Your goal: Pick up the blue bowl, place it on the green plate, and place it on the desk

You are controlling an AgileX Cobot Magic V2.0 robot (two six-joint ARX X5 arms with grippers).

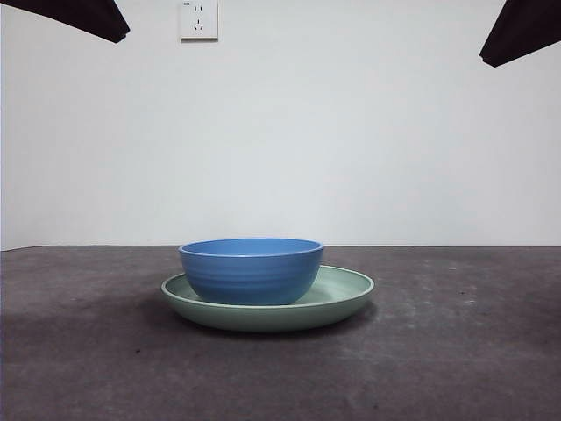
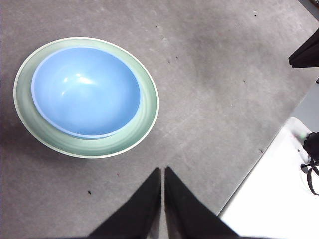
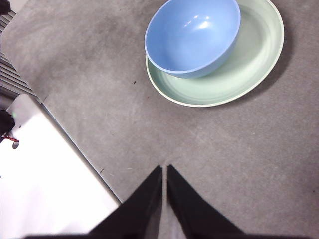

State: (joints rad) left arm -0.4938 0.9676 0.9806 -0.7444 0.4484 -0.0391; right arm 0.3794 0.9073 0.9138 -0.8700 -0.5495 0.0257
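Blue bowl (image 1: 252,270) sits inside the green plate (image 1: 346,294) at mid-desk (image 1: 456,351), off-centre toward the left, apparently set there for the task's stacking step. One bowl, one plate. Nearer the camera and high, left gripper (image 2: 163,172) and right gripper (image 3: 164,169) wait, jaws pressed together, holding nothing.

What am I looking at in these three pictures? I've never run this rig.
It is a two-armed robot at a desk. One picture looks level across the desk from a low front camera; the other two look down from a camera on each wrist. The black wedges at the bottom of those are the left gripper and the right gripper, each with its jaws shut and holding nothing. Both arms wait above the desk. On the desk lies a green plate, and the blue bowl sits on it, off-centre.
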